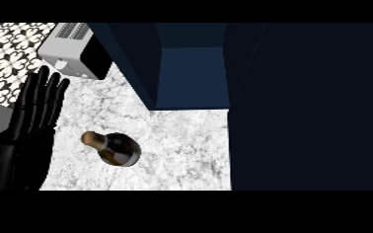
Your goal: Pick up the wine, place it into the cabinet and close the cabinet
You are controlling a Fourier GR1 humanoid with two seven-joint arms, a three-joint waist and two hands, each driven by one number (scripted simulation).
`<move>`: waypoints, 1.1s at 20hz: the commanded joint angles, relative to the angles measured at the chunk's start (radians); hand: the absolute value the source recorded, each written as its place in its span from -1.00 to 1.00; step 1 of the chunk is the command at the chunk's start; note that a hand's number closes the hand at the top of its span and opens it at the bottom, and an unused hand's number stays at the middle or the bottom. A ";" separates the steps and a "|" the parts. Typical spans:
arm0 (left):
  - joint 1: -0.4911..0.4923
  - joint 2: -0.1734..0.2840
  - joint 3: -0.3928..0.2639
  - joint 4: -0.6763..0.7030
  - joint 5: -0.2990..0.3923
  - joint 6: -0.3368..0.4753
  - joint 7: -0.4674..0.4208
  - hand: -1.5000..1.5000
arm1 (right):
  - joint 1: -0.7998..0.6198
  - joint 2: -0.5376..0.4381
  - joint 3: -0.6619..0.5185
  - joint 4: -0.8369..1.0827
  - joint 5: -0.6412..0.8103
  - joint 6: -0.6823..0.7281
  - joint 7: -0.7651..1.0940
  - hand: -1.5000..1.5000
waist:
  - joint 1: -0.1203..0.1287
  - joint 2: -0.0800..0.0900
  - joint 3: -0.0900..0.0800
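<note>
We count one wine bottle (pixel 115 148), one dark blue cabinet (pixel 191 69) standing open, and one grey and black toaster oven (pixel 76 52). We count one marble counter (pixel 182 143). One black hand (pixel 33 113) shows, the left one.

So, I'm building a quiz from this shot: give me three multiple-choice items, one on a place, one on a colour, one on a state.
1. Where is the dark glass wine bottle with the tan cork?
A. inside the cabinet
B. on the white marble counter
C. in a hand

2. What colour is the cabinet?
A. dark blue
B. red
C. yellow

3. How is the black left hand?
A. curled round the bottle
B. in a fist
C. open, fingers straight

Key: B, marble surrounds the bottle; A, its inner walls show blue; C, it is at the left edge, apart from the bottle.
</note>
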 commanded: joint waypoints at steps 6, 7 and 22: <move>0.044 -0.103 -0.350 0.020 -0.399 0.440 -0.007 -1.00 | 0.138 0.041 0.055 -0.122 -0.022 0.007 0.028 -1.00 | 0.000 -0.001 -0.018; 0.058 -0.103 -0.325 0.021 -0.075 0.409 0.050 -1.00 | 0.137 0.005 0.122 -0.066 -0.102 0.118 0.064 -1.00 | 0.001 0.005 -0.022; -0.186 -0.104 -0.817 0.020 -0.449 0.979 0.376 -1.00 | 0.144 -0.035 0.124 -0.383 -0.190 0.079 0.426 -1.00 | 0.012 0.002 -0.018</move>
